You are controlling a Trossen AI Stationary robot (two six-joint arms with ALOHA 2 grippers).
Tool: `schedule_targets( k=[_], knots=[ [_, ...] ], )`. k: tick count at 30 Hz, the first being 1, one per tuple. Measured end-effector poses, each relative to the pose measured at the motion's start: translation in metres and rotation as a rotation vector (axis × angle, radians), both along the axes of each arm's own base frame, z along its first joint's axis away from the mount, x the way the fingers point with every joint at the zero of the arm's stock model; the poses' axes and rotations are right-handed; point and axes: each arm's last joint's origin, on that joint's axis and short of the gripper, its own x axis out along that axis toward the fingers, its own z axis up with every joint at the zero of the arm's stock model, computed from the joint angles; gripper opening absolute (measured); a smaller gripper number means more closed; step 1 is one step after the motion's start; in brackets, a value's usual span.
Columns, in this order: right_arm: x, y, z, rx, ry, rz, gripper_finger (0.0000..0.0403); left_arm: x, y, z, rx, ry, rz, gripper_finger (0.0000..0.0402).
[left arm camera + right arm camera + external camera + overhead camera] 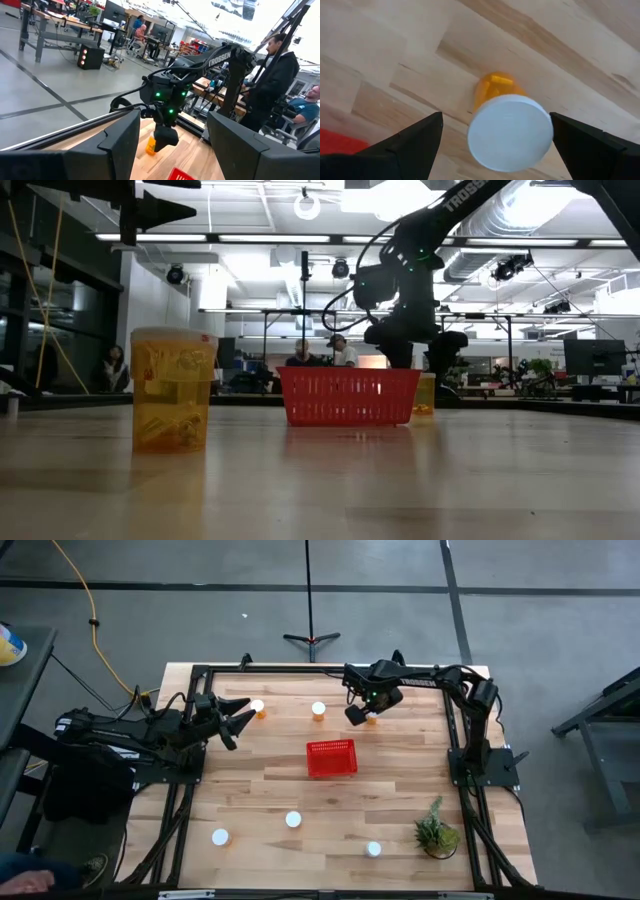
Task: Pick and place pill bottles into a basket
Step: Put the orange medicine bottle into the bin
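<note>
Bottle (507, 125) stands upright on the table (400, 810) right below our right claw (357, 716), white cap between the two spread fingers, nothing gripped yet. If we close off-centre, one finger may nudge the cap first and tip it, or the smooth cap may slip. It looks small: translucent orange body, round white cap. Basket (331, 759) sits near the claw, empty. Our left claw (240, 718) waits open, holding nothing
</note>
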Motion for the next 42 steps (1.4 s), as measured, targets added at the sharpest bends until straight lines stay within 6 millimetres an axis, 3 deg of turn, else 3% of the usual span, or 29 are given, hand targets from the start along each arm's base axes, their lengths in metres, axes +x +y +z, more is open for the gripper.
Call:
schedule_targets(
  k=[42],
  knots=[
    [0.0034,-0.0052,-0.0012,-0.048,-0.03,0.063,0.0353,0.0002,0.0001,-0.0029,0.004,0.031,0.004,0.0264]
  ],
)
